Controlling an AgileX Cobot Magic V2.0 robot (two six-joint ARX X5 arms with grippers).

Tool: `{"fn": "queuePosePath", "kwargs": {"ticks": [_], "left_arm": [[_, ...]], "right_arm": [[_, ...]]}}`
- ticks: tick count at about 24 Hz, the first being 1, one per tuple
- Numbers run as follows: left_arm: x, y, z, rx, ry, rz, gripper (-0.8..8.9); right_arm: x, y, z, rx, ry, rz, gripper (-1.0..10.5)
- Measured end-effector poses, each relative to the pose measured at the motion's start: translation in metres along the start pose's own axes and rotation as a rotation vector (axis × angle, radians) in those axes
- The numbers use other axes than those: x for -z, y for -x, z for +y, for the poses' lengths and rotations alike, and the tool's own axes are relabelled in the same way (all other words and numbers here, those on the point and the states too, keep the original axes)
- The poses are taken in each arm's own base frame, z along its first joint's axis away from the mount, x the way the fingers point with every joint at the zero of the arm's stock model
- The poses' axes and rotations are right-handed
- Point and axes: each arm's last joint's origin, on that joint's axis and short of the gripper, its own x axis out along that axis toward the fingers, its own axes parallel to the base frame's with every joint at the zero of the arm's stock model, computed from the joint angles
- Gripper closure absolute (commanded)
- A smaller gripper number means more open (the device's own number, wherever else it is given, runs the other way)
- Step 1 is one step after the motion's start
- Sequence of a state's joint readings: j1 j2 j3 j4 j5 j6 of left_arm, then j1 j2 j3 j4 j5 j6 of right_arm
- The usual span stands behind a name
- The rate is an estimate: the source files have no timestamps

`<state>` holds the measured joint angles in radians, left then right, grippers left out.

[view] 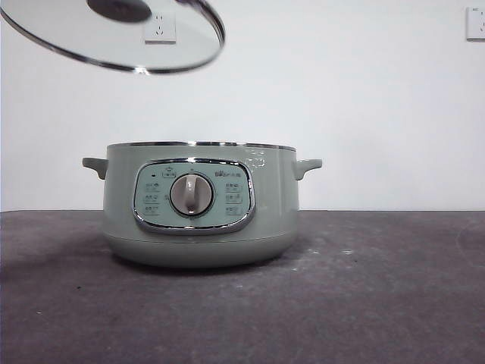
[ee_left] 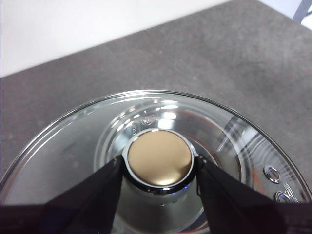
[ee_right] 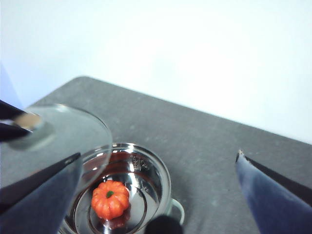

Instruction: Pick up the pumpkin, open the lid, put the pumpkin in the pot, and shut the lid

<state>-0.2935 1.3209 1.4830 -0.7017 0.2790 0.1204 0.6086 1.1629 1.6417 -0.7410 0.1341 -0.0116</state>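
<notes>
While the pot (view: 198,205) stands open on the grey table (view: 379,288), nearest the front camera, its control panel is turned forward and its steel bowl is left clear from above. Inside that bowl the pumpkin (ee_right: 110,199) is seen resting upright on the bottom, so only the closing appears to be left. Higher and to one side, the lid (view: 121,38) is held tilted, well apart from the rim, by the left gripper (ee_left: 160,168), whose jaws are clamped on the knob (ee_left: 159,158). The right gripper (ee_right: 161,195) is kept above the pot with jaws spread wide, nothing between them.
</notes>
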Motion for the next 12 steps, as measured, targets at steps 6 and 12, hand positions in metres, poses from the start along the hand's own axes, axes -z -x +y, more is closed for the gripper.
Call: {"fn": "queuePosePath", "kwargs": {"ticks": [6, 12], "left_arm": [[0.001, -0.041, -0.001, 0.040, -0.017, 0.032, 8.21], [0.007, -0.078, -0.003, 0.069, -0.028, 0.071, 8.21]], "right_arm": [[0.003, 0.032, -0.004, 0.000, -0.001, -0.003, 3.5], [0.006, 0.044, -0.006, 0.000, 0.001, 0.013, 3.5]]}}
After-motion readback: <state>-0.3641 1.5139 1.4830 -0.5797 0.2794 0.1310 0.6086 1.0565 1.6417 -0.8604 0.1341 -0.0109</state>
